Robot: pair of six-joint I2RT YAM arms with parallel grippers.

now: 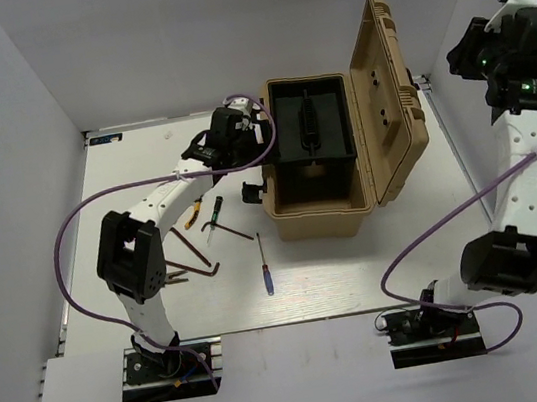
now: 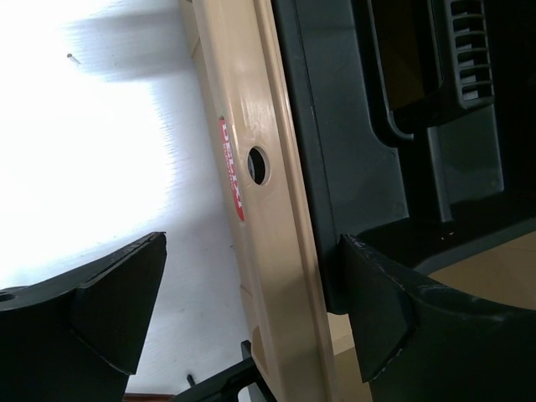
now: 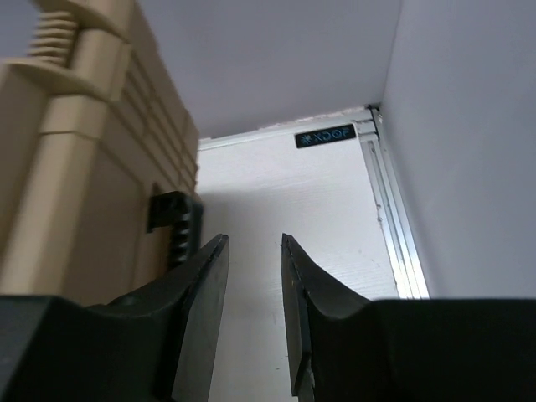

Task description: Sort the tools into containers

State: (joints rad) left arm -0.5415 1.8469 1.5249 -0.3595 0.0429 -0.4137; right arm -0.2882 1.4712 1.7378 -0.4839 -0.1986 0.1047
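Left gripper point(image 2: 251, 276), jaws wide & empty, is set astride the near-far left rim of the open tan ribbed plastic toolbox point(image 1: 315, 209); thin blue-handled screwdriver point(image 1: 264, 264) is seen nearer, off the box's near-left corner; right gripper point(image 3: 254, 251), narrowly parted & empty, is held well apart, far-right.

Red sticker point(image 2: 232, 167) on toolbox point(image 2: 280, 276), black label point(image 3: 325, 136) on table point(image 3: 276, 197): illegible.
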